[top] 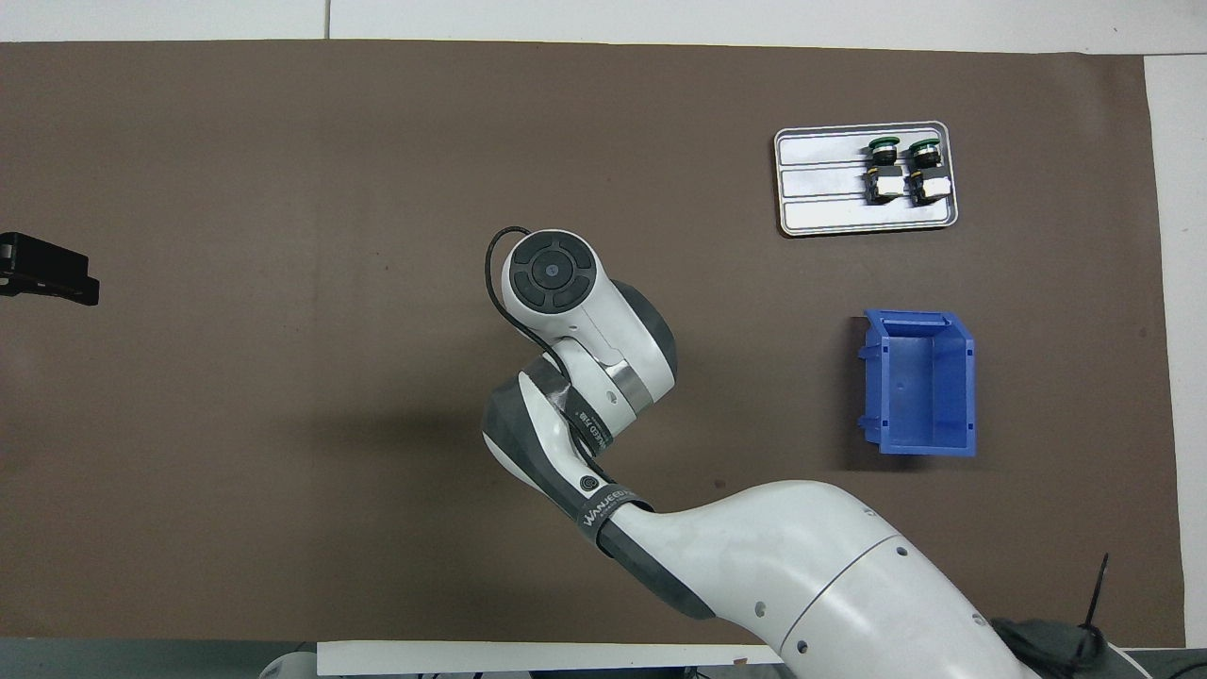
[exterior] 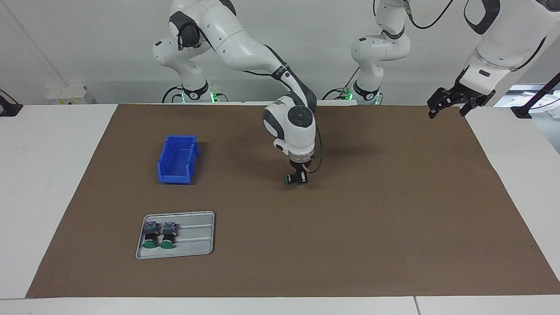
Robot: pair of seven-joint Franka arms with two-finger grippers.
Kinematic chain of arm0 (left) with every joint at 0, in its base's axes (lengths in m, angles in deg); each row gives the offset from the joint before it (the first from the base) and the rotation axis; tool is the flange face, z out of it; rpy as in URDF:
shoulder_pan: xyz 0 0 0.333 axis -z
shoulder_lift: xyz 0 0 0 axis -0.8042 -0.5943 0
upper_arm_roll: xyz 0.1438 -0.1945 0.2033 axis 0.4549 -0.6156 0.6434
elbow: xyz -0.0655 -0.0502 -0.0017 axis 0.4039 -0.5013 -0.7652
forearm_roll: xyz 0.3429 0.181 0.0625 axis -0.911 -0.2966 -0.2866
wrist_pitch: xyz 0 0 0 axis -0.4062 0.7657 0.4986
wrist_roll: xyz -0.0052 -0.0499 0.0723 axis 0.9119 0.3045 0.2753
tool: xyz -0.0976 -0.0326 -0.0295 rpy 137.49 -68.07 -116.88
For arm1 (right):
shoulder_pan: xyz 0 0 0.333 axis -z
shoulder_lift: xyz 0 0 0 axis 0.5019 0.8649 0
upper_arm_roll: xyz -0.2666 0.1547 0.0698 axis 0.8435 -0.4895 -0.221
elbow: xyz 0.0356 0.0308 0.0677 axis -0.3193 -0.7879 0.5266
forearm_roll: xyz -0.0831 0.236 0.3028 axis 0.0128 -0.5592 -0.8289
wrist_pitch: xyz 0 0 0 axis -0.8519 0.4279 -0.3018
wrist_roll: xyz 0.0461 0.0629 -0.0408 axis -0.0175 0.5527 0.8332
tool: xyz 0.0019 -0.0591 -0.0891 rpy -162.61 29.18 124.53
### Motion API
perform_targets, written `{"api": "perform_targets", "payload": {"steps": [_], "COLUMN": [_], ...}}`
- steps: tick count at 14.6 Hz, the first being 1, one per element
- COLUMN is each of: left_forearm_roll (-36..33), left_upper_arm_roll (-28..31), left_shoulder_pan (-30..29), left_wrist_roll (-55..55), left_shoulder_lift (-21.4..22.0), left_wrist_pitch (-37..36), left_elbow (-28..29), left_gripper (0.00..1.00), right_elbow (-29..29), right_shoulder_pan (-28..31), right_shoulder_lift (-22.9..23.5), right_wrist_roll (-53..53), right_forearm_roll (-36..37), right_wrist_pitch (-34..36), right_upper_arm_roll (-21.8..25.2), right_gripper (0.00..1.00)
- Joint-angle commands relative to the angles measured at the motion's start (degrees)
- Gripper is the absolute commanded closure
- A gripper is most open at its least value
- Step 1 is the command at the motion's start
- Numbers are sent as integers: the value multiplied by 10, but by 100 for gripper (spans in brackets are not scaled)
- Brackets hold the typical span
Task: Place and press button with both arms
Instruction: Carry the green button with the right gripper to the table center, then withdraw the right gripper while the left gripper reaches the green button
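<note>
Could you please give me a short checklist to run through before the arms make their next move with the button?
1. Button at the right tool, low over the mat's middle: ok.
2. Button released and resting on the mat: cannot tell.
3. Left tool open, raised over the mat's edge at its own end, waiting: ok.
4. Two spare buttons lying in the tray: ok.
5. Blue bin well apart from the button: ok.
6. Green cap accessible for pressing: cannot tell.
</note>
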Motion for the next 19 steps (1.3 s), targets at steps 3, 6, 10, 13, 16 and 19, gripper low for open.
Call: {"api": "perform_targets", "payload": {"steps": [3,6,10,13,16,19], "left_forearm_roll": [-2,-2,-2,-2,-1,7], "left_upper_arm_roll": [3,3,3,1,1,1], "left_shoulder_pan": [0,0,4,30,73,126], "left_wrist_roll": [6,8,46,154,311,498], "left_shoulder_lift": [21,21,22,20,6,-16], "left_wrist_pitch": [14,14,14,17,17,22], "left_elbow": [24,25,29,40,45,42], "left_gripper": [0,0,0,0,0,0], "right_elbow": [16,9,8,8,8,10], "right_shoulder_pan": [16,71,155,212,272,330], "right_shoulder_lift": [-49,-118,-182,-219,-264,-311], "right_wrist_roll": [5,70,260,397,565,701], "right_forearm_roll": [7,7,7,6,6,6], "right_wrist_pitch": [47,84,178,245,315,372], "right_upper_arm_roll": [0,0,0,0,0,3], "right_gripper": [1,1,1,1,1,1]}}
